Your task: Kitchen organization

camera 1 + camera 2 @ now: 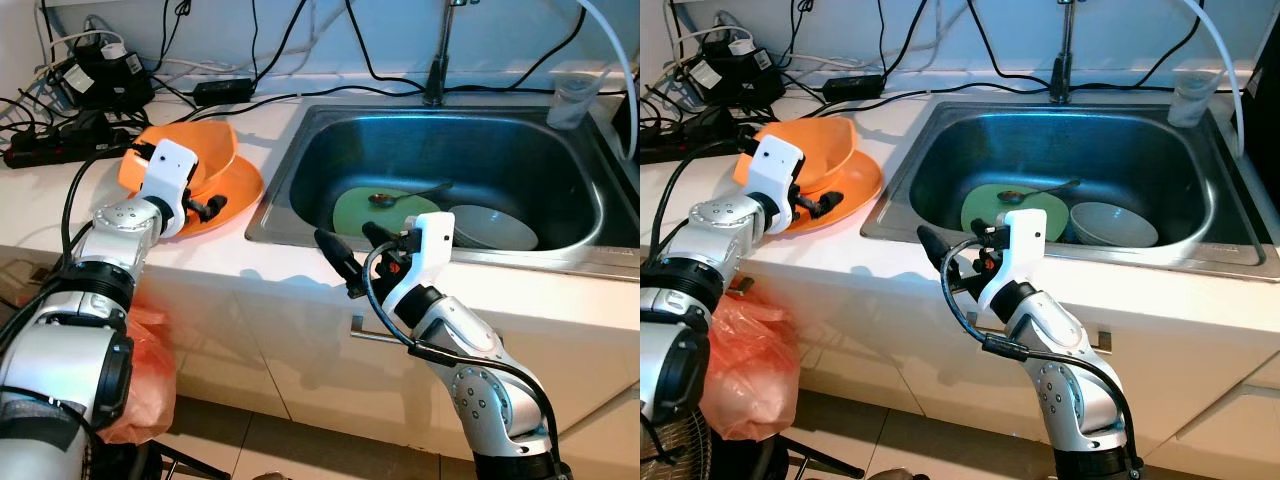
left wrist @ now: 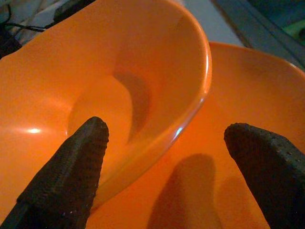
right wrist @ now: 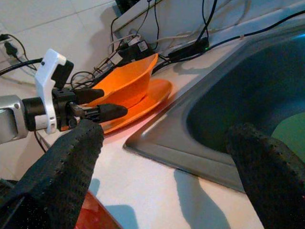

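- Orange bowl (image 1: 200, 150) sits tilted on an orange plate (image 1: 235, 190) on the white counter (image 1: 270, 250), just left of the sink (image 1: 300, 170).
- Left eye view: the left gripper (image 1: 212, 205) reaches over the near edge of the plate, beside the sink's left rim. In the sink lie a green plate (image 1: 380, 215) with a spoon (image 1: 405, 195) on it and a grey bowl (image 1: 495, 228) touching the green plate's right side. Cables and a power strip (image 1: 50, 145) crowd the counter behind the orange bowl.
- Right eye view: the right gripper (image 1: 955, 245) hangs over the counter's front edge, near the sink's front rim, fingers spread apart and holding nothing. An orange bag (image 1: 745, 365) hangs below the counter, left of the sink.
- Left wrist view: both fingers (image 2: 71, 176) stand wide apart, one inside the orange bowl's rim and the other over the plate; whether they touch it I cannot tell.
- Right wrist view: between the wide fingers (image 3: 62, 176) show the sink's corner, the orange bowl and the left gripper.
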Controlling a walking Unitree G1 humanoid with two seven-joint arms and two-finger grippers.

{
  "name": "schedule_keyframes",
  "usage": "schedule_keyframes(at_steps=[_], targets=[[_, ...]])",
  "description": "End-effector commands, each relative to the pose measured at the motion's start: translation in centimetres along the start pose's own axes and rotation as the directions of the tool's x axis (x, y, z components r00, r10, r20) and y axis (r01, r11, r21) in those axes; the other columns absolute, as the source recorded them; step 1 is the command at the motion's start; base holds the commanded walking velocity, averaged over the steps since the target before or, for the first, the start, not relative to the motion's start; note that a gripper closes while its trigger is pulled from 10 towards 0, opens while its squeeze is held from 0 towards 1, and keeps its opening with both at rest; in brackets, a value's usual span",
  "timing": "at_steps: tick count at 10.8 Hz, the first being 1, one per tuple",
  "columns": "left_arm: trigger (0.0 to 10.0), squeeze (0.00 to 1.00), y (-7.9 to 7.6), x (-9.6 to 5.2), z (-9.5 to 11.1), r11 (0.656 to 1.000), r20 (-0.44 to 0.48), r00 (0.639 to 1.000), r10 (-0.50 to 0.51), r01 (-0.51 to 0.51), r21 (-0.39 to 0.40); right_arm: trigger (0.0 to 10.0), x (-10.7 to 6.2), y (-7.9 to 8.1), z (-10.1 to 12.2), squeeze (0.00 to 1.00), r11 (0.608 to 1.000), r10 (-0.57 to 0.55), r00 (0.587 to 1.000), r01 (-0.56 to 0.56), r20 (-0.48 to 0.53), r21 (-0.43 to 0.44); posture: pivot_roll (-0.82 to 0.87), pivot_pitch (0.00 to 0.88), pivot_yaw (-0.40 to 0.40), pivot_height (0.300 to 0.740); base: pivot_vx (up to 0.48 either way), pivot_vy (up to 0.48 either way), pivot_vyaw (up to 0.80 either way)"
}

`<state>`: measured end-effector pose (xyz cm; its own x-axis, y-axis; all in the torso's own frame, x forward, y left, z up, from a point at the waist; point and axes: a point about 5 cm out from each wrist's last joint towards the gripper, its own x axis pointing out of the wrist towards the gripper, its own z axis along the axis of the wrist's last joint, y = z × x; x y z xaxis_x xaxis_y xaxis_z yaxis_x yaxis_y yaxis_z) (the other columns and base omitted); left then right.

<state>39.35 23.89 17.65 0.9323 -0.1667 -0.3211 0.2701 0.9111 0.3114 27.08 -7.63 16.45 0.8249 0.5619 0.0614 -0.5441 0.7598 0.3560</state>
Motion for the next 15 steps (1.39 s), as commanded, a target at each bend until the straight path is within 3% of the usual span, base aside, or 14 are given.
schedule_keyframes(at_steps=[1, 2, 3, 4, 13, 15], targets=[[10.0, 0.0, 0.9, -0.4, 0.0, 1.0, -0.021, 1.0, 0.013, -0.013, 0.015, 10.0, 0.0, 0.5, 0.1, 0.94, 1.0, 0.011, 1.0, -0.011, 0.003, 0.012, 0.05, 0.0, 0.159, 0.74, 0.0, 0.0, 0.0], [4.3, 0.0, 1.3, -0.5, -0.1, 1.0, -0.022, 1.0, 0.017, -0.017, 0.011, 10.0, 0.1, 0.5, 0.1, 0.93, 1.0, 0.008, 1.0, -0.008, 0.005, 0.012, 0.05, 0.0, 0.161, 0.74, 0.0, 0.0, 0.0], [3.6, 0.0, 1.4, -0.6, -0.2, 1.0, -0.025, 0.999, 0.021, -0.02, 0.01, 10.0, 0.1, 0.5, 0.1, 0.94, 1.0, 0.008, 1.0, -0.008, 0.005, 0.012, 0.05, 0.0, 0.161, 0.74, 0.0, 0.0, 0.0], [0.0, 0.0, 1.7, -0.7, -0.2, 1.0, -0.022, 0.999, 0.03, -0.03, 0.004, 10.0, 0.1, 0.5, 0.1, 0.93, 1.0, 0.006, 1.0, -0.006, 0.005, 0.012, 0.05, 0.0, 0.163, 0.74, 0.0, 0.0, 0.0], [0.0, 0.0, 2.1, -0.9, 0.1, 1.0, 0.009, 0.999, 0.031, -0.031, -0.005, 10.0, 0.6, 0.3, -0.1, 0.87, 1.0, -0.006, 1.0, 0.006, 0.003, 0.001, 0.05, 0.0, 0.165, 0.74, 0.0, 0.0, 0.0], [0.0, 0.0, 2.1, -0.9, 0.2, 1.0, 0.021, 0.999, 0.029, -0.028, -0.008, 10.0, 0.6, 0.3, -0.2, 0.75, 1.0, -0.01, 1.0, 0.01, 0.0, 0.002, 0.05, 0.0, 0.163, 0.74, 0.0, 0.0, 0.0]])
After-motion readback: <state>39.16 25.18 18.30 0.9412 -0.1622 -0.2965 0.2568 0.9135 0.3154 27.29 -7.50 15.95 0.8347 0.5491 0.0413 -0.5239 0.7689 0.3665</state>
